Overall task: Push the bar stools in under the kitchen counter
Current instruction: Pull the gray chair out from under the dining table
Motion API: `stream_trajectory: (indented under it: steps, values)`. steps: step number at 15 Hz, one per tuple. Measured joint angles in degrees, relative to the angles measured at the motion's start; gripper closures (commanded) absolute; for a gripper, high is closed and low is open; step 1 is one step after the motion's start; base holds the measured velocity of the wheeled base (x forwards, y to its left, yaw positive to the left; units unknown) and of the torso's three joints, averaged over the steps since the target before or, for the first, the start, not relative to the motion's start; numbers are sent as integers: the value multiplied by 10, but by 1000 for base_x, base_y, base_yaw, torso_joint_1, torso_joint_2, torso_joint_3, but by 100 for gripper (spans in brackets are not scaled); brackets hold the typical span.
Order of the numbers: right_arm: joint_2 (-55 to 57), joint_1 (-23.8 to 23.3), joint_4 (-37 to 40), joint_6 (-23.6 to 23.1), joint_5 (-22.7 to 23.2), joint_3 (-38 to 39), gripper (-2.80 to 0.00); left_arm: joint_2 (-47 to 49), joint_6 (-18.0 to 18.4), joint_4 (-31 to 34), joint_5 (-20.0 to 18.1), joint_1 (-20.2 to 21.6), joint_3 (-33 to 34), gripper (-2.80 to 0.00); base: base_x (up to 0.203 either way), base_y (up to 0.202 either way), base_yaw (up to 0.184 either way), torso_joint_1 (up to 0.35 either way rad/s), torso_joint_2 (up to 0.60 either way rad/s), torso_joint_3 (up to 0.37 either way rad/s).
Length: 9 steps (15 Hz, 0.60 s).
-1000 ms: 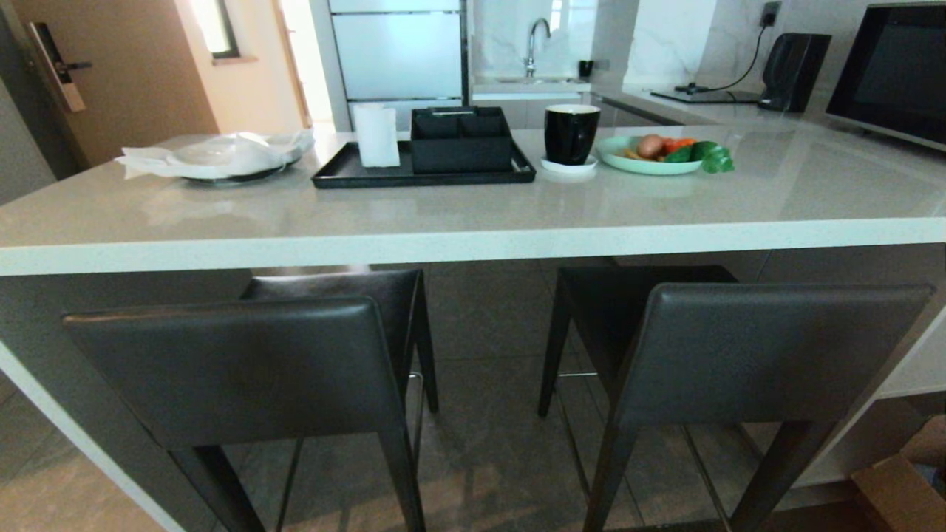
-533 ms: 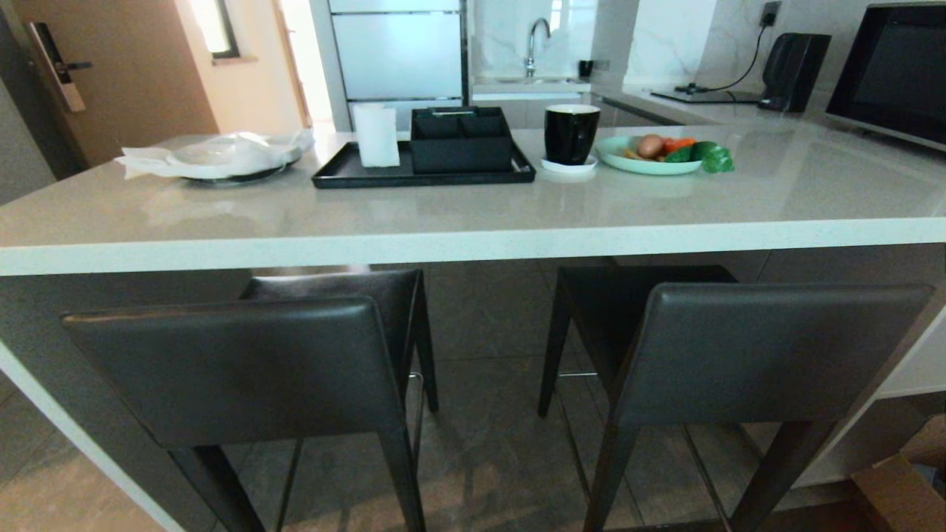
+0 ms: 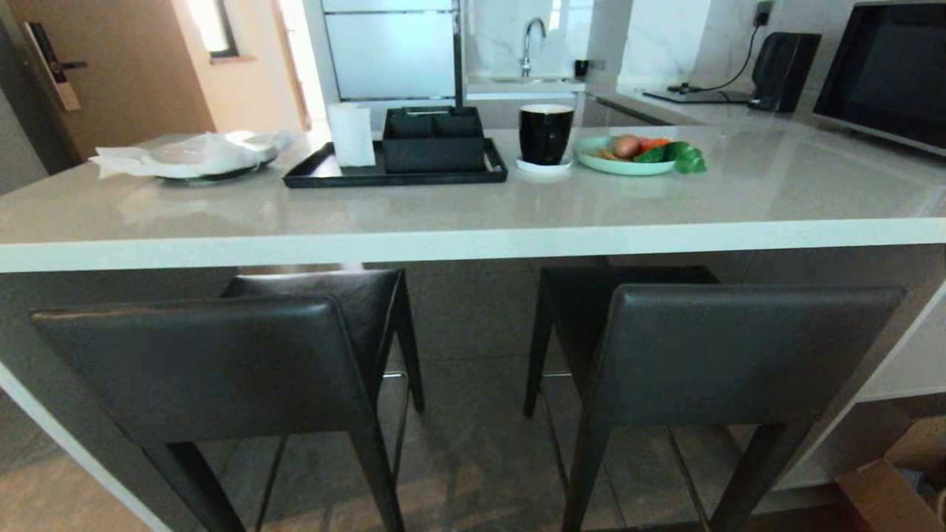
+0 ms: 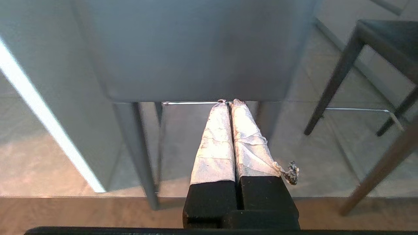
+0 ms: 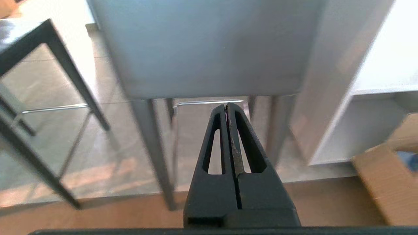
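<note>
Two bar stools stand in front of the kitchen counter. The left stool and the right stool have their seats partly under the countertop and their dark grey backrests out on my side. Neither gripper shows in the head view. My left gripper, with tape-wrapped fingers, is shut and empty, pointing at the lower edge of the left stool's backrest. My right gripper is shut and empty too, pointing at the lower edge of the right stool's backrest.
On the countertop are a white cloth over a plate, a black tray with a box, a black mug and a plate of vegetables. A white shelf unit and a cardboard box stand right of the right stool.
The whole head view has shifted a little to the left, so the camera has moved. The stools stand as before relative to the counter.
</note>
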<state>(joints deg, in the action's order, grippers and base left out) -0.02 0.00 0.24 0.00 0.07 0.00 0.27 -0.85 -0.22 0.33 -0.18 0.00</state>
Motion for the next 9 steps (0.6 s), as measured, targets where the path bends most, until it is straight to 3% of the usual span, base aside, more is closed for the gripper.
stream_trajectory:
  steps: [9]
  values:
    - [0,0,0,0,0,0,0,0,0,0,0,0,0,0,0,-195,0,3,2,3]
